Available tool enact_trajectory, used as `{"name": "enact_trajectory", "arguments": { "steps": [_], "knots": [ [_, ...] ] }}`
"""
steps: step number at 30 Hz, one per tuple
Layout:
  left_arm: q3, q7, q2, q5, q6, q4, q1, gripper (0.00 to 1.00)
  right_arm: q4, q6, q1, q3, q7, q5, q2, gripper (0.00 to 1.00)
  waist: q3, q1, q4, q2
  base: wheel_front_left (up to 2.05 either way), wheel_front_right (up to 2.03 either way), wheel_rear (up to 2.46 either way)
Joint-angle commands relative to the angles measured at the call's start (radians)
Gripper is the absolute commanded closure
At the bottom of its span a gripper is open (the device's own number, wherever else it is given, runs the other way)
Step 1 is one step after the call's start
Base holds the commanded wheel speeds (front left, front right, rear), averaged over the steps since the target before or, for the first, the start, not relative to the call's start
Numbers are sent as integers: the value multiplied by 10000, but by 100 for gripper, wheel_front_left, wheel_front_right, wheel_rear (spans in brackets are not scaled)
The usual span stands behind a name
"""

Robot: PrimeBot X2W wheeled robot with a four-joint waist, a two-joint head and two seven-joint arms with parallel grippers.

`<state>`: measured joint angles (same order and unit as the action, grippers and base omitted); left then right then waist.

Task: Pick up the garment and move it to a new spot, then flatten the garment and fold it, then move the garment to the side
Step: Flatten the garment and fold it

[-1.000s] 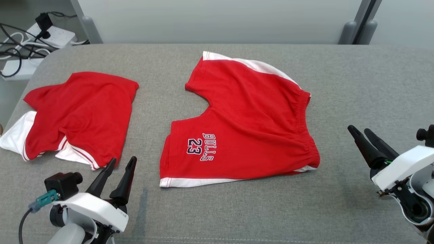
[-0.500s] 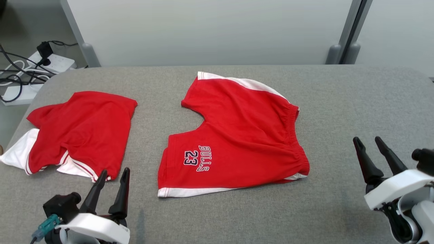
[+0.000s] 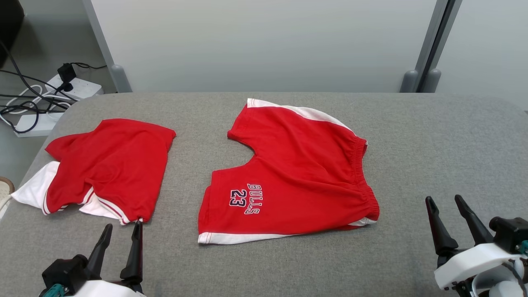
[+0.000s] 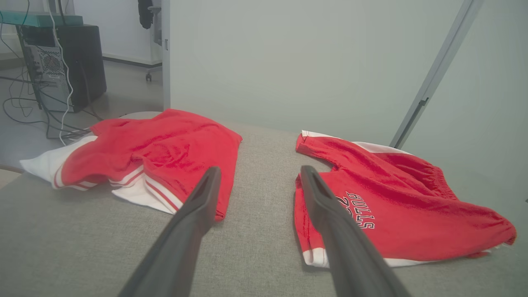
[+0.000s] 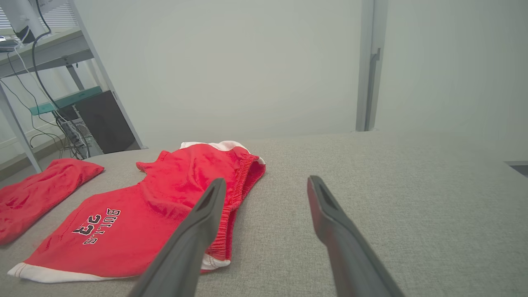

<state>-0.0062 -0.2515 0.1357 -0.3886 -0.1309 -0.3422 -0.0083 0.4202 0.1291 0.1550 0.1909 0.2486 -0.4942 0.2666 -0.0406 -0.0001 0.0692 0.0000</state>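
Red shorts (image 3: 297,173) marked "BULLS 23", with white trim, lie spread flat in the middle of the grey padded table (image 3: 433,136). A second red and white garment (image 3: 111,165) lies rumpled at the table's left end. My left gripper (image 3: 123,225) is open at the near edge, its tips just short of that garment's white-striped hem. My right gripper (image 3: 444,198) is open too, to the right of the shorts' elastic waistband and apart from it. In the left wrist view the left gripper (image 4: 260,169) points between the garment (image 4: 165,144) and the shorts (image 4: 396,206). In the right wrist view the right gripper (image 5: 267,180) has the shorts (image 5: 165,206) off its left finger.
Power strips and tangled cables (image 3: 62,88) lie on the floor beyond the table's left end. A computer tower (image 4: 62,70) stands there. A pale wall panel (image 3: 264,45) runs behind the table. Bare grey table stretches to the right of the shorts.
The head camera has tilted up, so the whole picture has shifted. Both grippers have drawn back toward the near edge, still open. Neither garment has moved.
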Motion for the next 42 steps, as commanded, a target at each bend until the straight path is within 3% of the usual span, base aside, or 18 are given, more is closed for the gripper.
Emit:
{"name": "enact_trajectory", "arguments": {
  "steps": [1,17,18,24,42],
  "knots": [
    [452,-103,62,203,2,306,-180,0,-347,16,47,34,131,220,84,0,-24,1,10,0,0,0,0],
    [1131,-103,-503,1208,2,916,360,0,-928,16,-1248,-1534,131,2310,-1279,0,-18,1,180,0,0,0,0],
    [770,-103,-566,919,2,888,343,0,29,16,-1091,-1066,131,2381,-1070,0,73,1,410,0,0,0,0],
    [316,-103,-529,726,2,751,183,0,1189,16,-278,-27,131,2347,-514,0,374,1,739,0,0,0,0],
    [-233,-103,-424,409,2,623,-217,0,3085,16,1292,2044,132,1891,531,0,1011,1,1942,0,0,0,0]
  ]
}}
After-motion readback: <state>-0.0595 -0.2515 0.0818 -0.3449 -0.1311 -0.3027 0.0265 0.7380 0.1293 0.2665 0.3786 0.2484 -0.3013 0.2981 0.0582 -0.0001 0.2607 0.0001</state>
